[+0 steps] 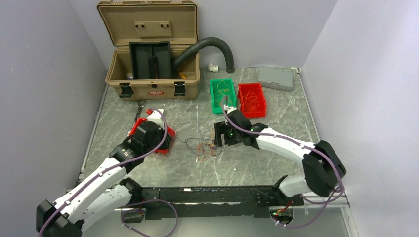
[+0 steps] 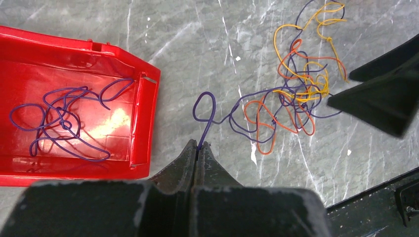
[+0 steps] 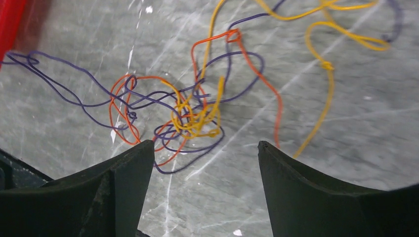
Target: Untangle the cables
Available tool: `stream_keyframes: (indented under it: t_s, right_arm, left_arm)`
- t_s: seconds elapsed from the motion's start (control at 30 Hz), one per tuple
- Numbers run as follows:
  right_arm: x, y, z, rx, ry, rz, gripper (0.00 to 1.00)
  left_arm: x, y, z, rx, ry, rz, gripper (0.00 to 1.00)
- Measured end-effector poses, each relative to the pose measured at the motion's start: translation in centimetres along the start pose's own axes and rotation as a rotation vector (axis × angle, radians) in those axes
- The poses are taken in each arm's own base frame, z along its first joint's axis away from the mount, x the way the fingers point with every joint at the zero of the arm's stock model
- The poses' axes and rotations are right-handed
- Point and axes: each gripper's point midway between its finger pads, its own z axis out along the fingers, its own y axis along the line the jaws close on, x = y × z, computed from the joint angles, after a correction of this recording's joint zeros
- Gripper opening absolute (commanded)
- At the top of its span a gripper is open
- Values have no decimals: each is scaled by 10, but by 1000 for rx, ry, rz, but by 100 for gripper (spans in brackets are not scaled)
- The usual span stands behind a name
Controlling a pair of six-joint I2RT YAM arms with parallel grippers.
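Purple, orange, yellow cables [image 3: 193,119], knotted, looping

The top view looks down from high behind, taking in the whole tabletop [image 1: 237,168]; both wrist views look down from close, sharing the cables [image 2: 291,98].

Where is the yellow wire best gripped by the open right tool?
Probably on the yellow wire, at its long tail below the small kink: it lies clear on the table, right of the knot in the right wrist view. Come straight down there; in the knot it is wound among other strands.
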Motion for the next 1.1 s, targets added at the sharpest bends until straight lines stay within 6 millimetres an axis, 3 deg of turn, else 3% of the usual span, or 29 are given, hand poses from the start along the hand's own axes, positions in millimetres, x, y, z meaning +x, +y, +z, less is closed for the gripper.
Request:
stream_keyframes:
  t_s: [0.2, 0.27, 0.37, 0.47, 0.57, 0.8, 0.93, 1.1]
  right_arm:
    - [24, 15, 29, -16, 84, -45, 57]
    - [29, 12, 37, 3, 104, -39, 45]
    - [32, 4, 42, 45, 105, -23, 19]
    - [25, -8, 38, 94, 65, 33, 12]
    - [17, -43, 19, 184, -16, 167, 8]
    - [2, -126, -54, 446, -297, 520, 6]
    - [9, -161, -85, 573, -394, 681, 6]
    - [14, -179, -109, 648, -476, 789, 4]
  left_arm:
    - [-4, 1, -4, -11, -5, 3, 0]
    - [-5, 2, -5, -15, -8, 3, 0]
    - [-11, 6, -12, -34, -31, -1, 0]
    - [-23, 12, -24, -72, -78, -16, 0]
    - [-40, 25, -42, -132, -160, -54, 0]
    - [-62, 70, -93, -316, -379, -196, 0]
    - [-63, 92, -115, -417, -455, -277, 0]
    - [-61, 109, -129, -513, -487, -339, 0]
